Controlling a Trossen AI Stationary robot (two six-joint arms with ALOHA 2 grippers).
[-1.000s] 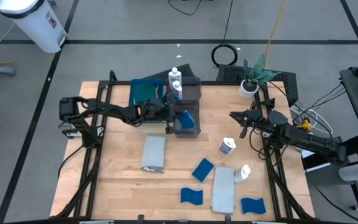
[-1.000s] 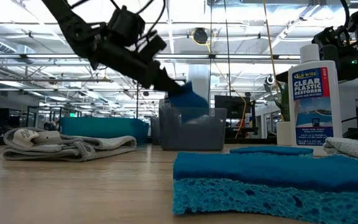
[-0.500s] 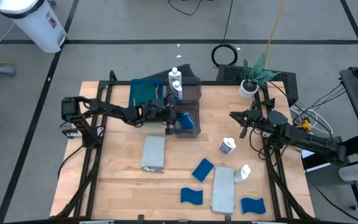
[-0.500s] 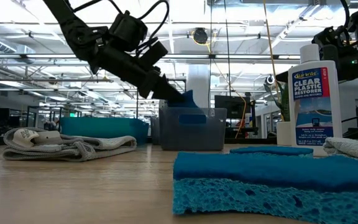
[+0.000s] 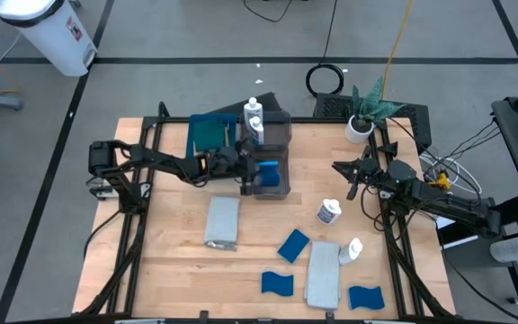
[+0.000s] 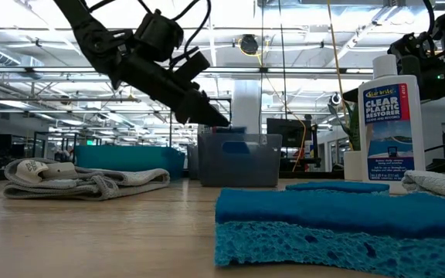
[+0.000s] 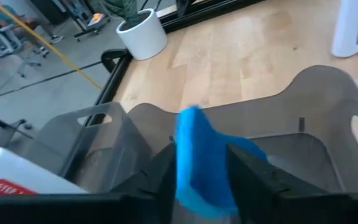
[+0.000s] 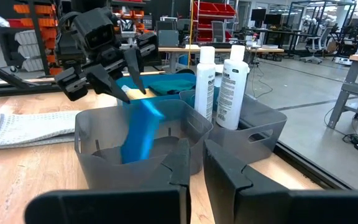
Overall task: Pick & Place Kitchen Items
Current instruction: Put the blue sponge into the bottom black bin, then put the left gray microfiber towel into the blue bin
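Note:
My left gripper (image 5: 245,172) hangs open just above the near grey bin (image 5: 282,190); the right wrist view shows its fingers (image 8: 124,84) spread apart. A blue sponge (image 8: 138,134) stands on edge inside that bin, below the fingers, and also shows between them in the left wrist view (image 7: 201,165). I cannot tell if a fingertip still brushes its top. Two white bottles (image 5: 254,119) stand in the far bin. A dark green cloth (image 5: 209,133) lies on the blue tray. My right gripper (image 5: 349,183) waits shut at the table's right side, holding nothing.
On the table lie a grey cloth (image 5: 223,220), two white bottles (image 5: 328,212) (image 5: 352,249), three blue sponges (image 5: 292,245) (image 5: 277,283) (image 5: 365,297) and another grey cloth (image 5: 324,273). A potted plant (image 5: 362,121) stands at the far right corner.
My left gripper has dipped toward the near grey bin and let go of the blue sponge. The sponge, held above the bin's rim a second ago, has dropped inside the bin and stands on edge there.

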